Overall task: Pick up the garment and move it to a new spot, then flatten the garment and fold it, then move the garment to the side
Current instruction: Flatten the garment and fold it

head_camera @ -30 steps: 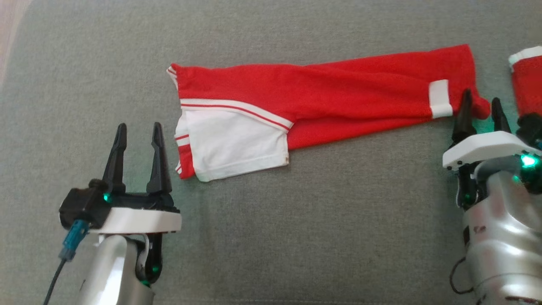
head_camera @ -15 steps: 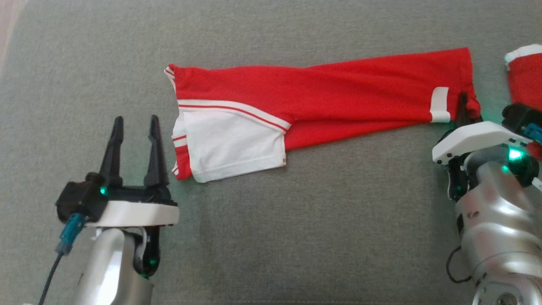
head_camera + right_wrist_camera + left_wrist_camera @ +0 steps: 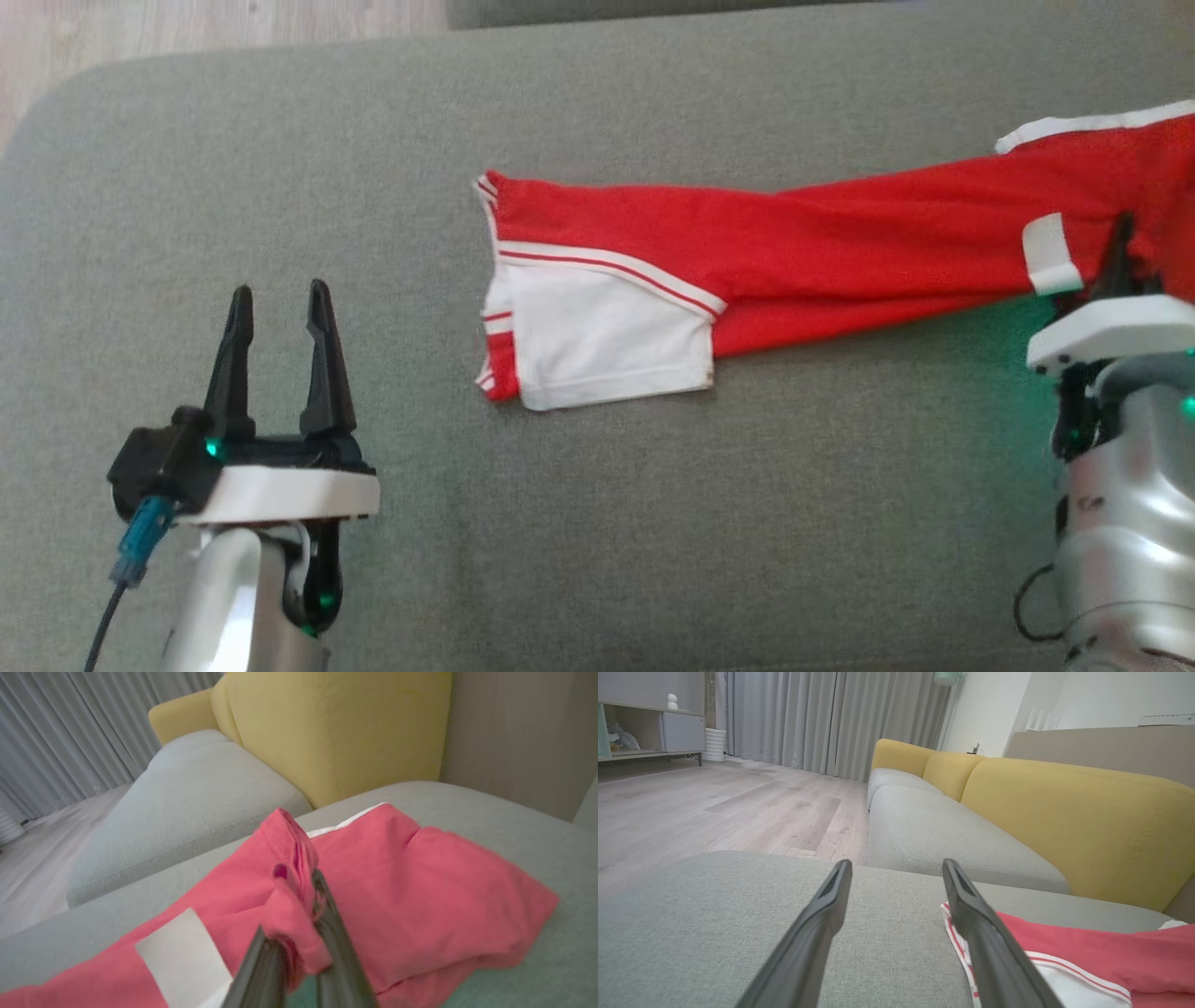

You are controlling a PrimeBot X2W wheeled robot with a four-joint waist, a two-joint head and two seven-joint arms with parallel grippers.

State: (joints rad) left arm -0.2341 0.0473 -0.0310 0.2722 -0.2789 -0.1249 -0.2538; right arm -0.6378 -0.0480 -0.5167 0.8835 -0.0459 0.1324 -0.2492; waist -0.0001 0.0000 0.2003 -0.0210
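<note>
1. Since the earlier head frames the camera has tilted, so a strip of wooden floor (image 3: 187,37) now shows at the upper left. The red and white garment (image 3: 747,252) has also slid toward the frame's right, widening the gap of grey cushion (image 3: 597,523) between its white end and the left tool (image 3: 280,291).
2. Head view: the left arm rises from the lower left with its fingers pointing up the frame, spread apart over bare cushion and gripping nothing. The right arm stands at the right edge. The right tool (image 3: 1125,245) is pushed into the garment's red end just beside a white patch (image 3: 1050,254). One dark finger shows there, and cloth hides the other.
3. Left wrist view: the left tool (image 3: 897,863) lies low and nearly level over the cushion (image 3: 714,914), its fingers wide apart with nothing between them. The garment (image 3: 1087,952) lies flat at the lower right, its striped edge behind the right-hand finger. A yellow sofa (image 3: 1064,812) stands beyond.
4. Right wrist view: the right tool (image 3: 299,905) is clamped on a bunched red fold of the garment (image 3: 397,896), which it holds raised above the cushion. The rest of the garment trails to the lower left past the white patch (image 3: 182,952).
</note>
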